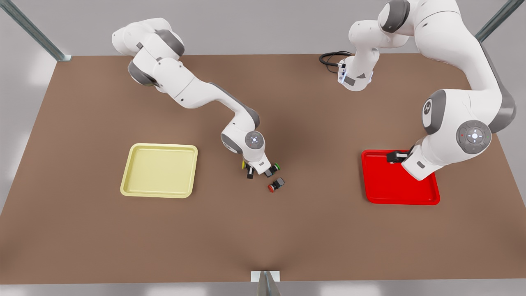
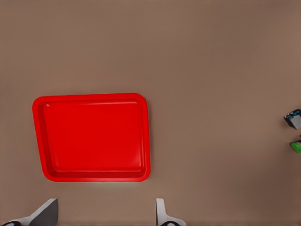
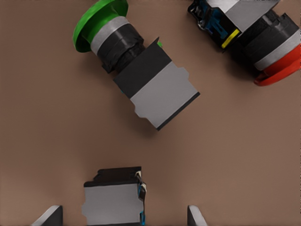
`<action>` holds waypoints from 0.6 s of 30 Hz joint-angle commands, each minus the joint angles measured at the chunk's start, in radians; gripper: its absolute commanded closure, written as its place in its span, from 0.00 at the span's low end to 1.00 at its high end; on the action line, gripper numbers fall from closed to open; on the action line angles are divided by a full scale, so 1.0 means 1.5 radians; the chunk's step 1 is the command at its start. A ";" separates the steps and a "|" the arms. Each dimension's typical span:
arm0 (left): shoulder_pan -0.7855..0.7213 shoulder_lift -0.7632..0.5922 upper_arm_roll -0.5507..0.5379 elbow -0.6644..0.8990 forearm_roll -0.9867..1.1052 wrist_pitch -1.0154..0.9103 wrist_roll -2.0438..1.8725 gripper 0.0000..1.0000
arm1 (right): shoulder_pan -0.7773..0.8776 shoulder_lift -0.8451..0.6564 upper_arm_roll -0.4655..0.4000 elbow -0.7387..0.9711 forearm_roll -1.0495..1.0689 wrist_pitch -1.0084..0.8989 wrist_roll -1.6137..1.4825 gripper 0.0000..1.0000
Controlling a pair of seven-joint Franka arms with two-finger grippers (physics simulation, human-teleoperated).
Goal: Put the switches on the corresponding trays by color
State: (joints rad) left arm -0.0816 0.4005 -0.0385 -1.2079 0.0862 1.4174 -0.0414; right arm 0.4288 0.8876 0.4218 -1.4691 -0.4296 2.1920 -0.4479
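Switches lie clustered at the table's centre: the yellow switch between the spread fingers of the right gripper, the green switch just beside, the red switch close by. The left gripper hangs over the red tray, fingers apart and empty, waiting. The yellow tray sits bare. A clean pick likely means closing squarely on the yellow switch's body without nudging its neighbours
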 commanded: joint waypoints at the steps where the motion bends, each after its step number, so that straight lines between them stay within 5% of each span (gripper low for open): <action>1: 0.000 0.000 0.000 -0.001 -0.002 0.000 0.000 0.00 | 0.000 0.001 0.000 0.002 0.000 0.003 -0.001 0.03; 6: 0.000 0.003 0.000 0.000 -0.002 0.002 0.000 0.00 | 0.008 0.015 -0.002 0.008 -0.007 0.037 -0.005 0.04; 9: 0.000 0.003 -0.001 -0.001 -0.002 0.002 0.000 0.00 | 0.013 0.020 -0.009 0.008 -0.007 0.043 -0.007 0.20; 18: 0.000 0.003 0.000 -0.001 -0.002 0.002 0.001 0.00 | 0.015 0.015 -0.010 0.008 -0.007 0.037 -0.005 0.37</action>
State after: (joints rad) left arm -0.0813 0.4051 -0.0383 -1.2077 0.0827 1.4205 -0.0399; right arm 0.4510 0.9097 0.4065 -1.4573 -0.4403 2.2473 -0.4556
